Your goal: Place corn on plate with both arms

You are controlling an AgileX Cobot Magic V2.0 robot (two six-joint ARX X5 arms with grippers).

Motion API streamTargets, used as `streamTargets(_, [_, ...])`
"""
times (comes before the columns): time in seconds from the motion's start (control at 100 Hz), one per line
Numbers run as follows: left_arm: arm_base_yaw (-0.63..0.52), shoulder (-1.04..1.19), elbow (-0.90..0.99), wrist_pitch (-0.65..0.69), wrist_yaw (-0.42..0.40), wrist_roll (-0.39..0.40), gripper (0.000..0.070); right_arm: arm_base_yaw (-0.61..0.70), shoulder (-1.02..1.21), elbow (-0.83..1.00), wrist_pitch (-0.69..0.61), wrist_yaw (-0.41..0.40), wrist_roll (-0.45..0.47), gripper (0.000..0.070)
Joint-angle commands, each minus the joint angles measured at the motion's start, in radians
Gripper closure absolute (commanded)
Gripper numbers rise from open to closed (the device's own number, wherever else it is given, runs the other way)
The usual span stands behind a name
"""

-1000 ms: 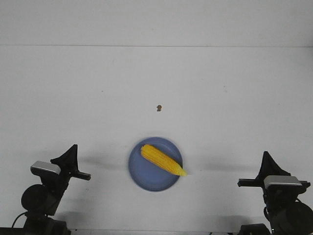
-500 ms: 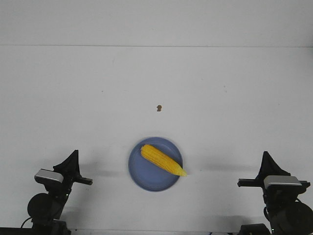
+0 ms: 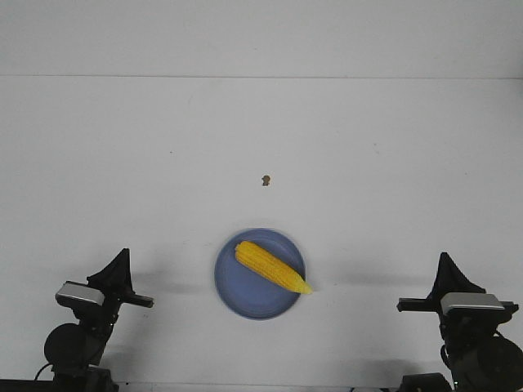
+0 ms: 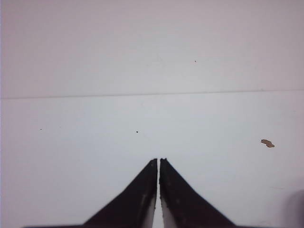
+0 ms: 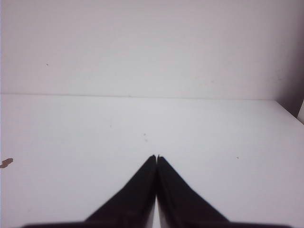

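Note:
The yellow corn (image 3: 272, 267) lies across the periwinkle-blue plate (image 3: 237, 287) in the front view, thick end at the far left, pointed tip over the plate's right rim. My left gripper (image 3: 122, 257) is at the near left of the table, well left of the plate, shut and empty; its fingertips (image 4: 154, 164) nearly touch in the left wrist view. My right gripper (image 3: 445, 261) is at the near right, well right of the plate, shut and empty, as the right wrist view (image 5: 156, 157) also shows. Neither wrist view shows the corn; the left one shows the plate's edge.
A tiny brown speck (image 3: 265, 180) lies on the white table beyond the plate; it also shows in the left wrist view (image 4: 267, 143) and at the edge of the right wrist view (image 5: 5, 163). The table's far edge meets a white wall.
My left arm drew back toward the near edge and a little lower a second ago, then settled. The right arm, corn and plate have not moved.

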Motion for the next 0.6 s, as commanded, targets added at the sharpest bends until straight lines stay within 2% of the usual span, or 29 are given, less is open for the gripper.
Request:
streamTargets(0.0, [0.0, -0.002, -0.02, 0.01, -0.002, -0.002, 0.0687, 0.0, 0.002, 0.008, 0.01, 0.003, 0.01, 0.07])
streamTargets(0.47, [0.0, -0.002, -0.02, 0.01, -0.002, -0.002, 0.0687, 0.0, 0.002, 0.008, 0.011, 0.004, 0.008, 0.07])
streamTargets(0.59, [0.0, -0.002, -0.02, 0.01, -0.002, -0.002, 0.0687, 0.0, 0.001, -0.01, 0.061, 0.012, 0.008, 0.07])
